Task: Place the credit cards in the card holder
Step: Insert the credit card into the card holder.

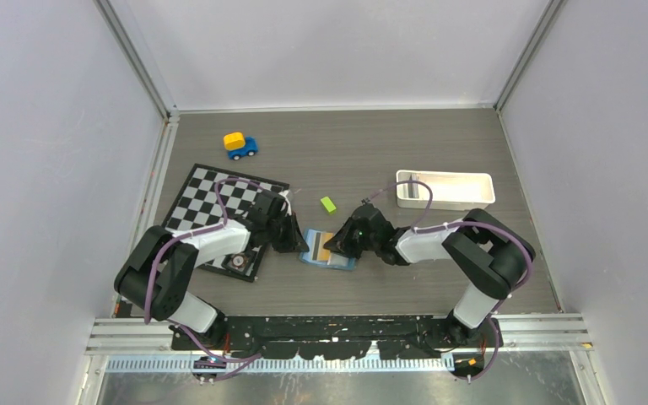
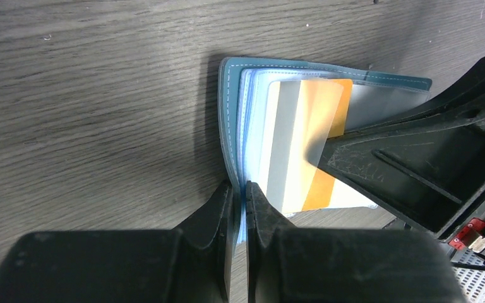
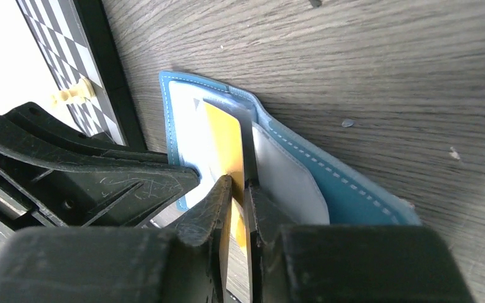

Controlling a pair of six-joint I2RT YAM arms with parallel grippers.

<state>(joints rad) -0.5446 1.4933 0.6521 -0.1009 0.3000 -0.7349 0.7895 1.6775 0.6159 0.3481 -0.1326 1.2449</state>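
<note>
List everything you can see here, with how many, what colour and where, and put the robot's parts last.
card holder: one, teal-blue, open on the table between the grippers
credit card: one, gold and grey, on the open holder
chessboard: one, black and white, left side
toy car: one, blue and yellow, far left
block: one, lime-green, just beyond the holder
tray: one, white, far right
table: one, dark wood grain
left gripper: black, pinched on the holder's edge
right gripper: black, fingers either side of the card; grip unclear
</note>
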